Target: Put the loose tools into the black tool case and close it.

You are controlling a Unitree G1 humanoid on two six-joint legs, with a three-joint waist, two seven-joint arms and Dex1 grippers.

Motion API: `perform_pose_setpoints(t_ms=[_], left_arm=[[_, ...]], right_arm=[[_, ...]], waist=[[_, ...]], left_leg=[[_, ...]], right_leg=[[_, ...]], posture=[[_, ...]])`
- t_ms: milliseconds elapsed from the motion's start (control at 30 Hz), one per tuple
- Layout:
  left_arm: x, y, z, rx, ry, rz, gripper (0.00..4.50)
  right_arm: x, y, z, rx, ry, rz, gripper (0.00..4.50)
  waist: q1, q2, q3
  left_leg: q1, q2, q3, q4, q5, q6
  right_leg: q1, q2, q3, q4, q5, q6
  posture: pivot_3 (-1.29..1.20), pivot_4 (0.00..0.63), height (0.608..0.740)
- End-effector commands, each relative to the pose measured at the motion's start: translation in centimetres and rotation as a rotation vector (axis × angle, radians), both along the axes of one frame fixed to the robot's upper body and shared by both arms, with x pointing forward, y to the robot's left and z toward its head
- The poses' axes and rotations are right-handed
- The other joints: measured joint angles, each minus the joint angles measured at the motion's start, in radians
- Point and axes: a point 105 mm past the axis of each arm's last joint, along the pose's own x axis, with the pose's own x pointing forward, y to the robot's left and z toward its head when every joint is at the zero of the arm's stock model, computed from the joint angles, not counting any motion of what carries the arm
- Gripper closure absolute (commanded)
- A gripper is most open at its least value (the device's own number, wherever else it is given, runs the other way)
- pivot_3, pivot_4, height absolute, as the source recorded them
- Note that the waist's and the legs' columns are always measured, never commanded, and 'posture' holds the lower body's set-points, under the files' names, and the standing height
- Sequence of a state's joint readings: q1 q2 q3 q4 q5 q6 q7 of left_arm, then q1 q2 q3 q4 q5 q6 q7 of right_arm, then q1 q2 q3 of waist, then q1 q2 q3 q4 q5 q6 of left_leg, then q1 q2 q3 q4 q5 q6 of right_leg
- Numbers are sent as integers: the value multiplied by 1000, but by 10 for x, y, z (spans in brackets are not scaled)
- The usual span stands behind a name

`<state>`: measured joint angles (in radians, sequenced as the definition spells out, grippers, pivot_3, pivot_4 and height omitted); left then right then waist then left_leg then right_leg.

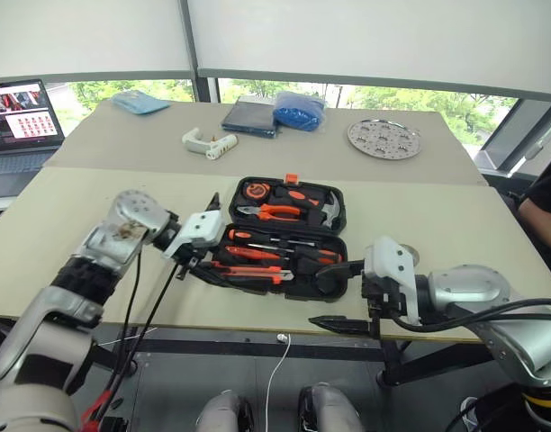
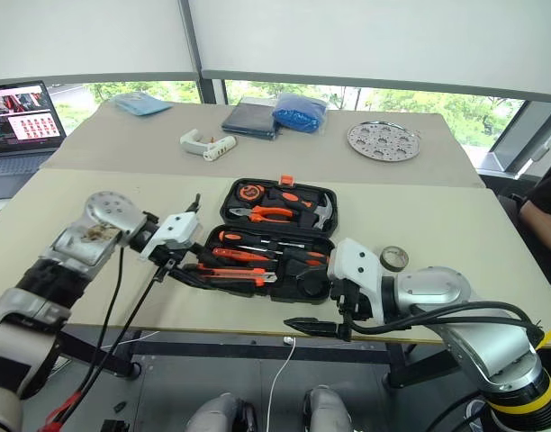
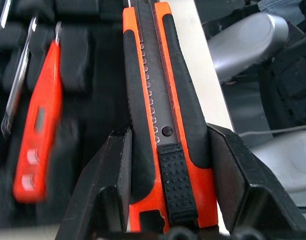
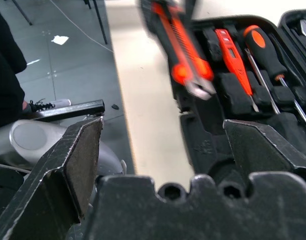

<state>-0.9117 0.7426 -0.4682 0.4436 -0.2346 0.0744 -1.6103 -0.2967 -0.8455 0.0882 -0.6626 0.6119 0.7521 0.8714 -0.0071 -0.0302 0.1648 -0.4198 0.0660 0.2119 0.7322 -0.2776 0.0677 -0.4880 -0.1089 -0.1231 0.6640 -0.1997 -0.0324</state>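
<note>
My left gripper (image 3: 168,165) clamped on utility knife (image 3: 163,110) over open tool case (image 1: 334,225) — right gripper (image 4: 163,145), case's 5 o'clock, jaws apart.

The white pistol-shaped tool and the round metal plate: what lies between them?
A dark flat book-like thing with a blue bundle beside it, as the left eye view shows.
</note>
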Motion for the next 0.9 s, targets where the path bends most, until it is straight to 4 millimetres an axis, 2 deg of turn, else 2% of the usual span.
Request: perform_pose_setpoints(t_ms=[33,233,300,467,633,733,867,900], left_arm=[[6,-5,-4,29,-20,-25,2764],[14,-14,-6,30,-16,-35,2764],[16,-16,-5,23,-15,-33,1759],[11,-20,11,-51,26,-28,37],[13,-16,19,-85,25,4,37],[12,-7,15,-50,8,3,761],[12,1,15,-35,-19,2,2256],[13,2,16,-40,-25,5,2500]], right_arm=[[0,2,12,26,-57,-22,0],[2,3,13,46,-58,-56,0],[3,4,13,48,-59,-61,0],[5,5,13,55,-59,-73,0],[7,5,12,55,-54,-74,0],[8,4,12,54,-55,-76,0],[10,2,13,53,-56,-80,0],[10,1,13,54,-56,-82,0]], waist=[[-4,0,0],[-3,0,0],[-3,0,0],[-6,0,0],[-5,0,0],[-6,0,0],[-6,0,0],[-6,0,0]], left_leg=[[0,0,0,0,0,0],[-2,0,0,0,0,1],[-2,0,0,0,0,1],[-2,0,-1,1,0,1],[-2,0,-1,1,0,1],[-2,0,-1,2,0,1],[-2,0,-1,2,0,1],[-2,0,-1,2,0,1]], right_leg=[[0,0,0,0,0,0],[-1,1,-1,-1,1,-3],[-1,1,-1,-1,1,-3],[-1,1,-1,-1,0,-1],[-1,1,-1,-1,0,-1],[-1,1,-1,-1,0,-1],[-1,1,-1,-1,0,-1],[-1,1,-1,-1,0,-1]], posture=[[0,150,718],[0,150,718],[0,150,718],[0,150,718],[0,150,718],[0,150,718],[0,150,718],[0,150,718]])
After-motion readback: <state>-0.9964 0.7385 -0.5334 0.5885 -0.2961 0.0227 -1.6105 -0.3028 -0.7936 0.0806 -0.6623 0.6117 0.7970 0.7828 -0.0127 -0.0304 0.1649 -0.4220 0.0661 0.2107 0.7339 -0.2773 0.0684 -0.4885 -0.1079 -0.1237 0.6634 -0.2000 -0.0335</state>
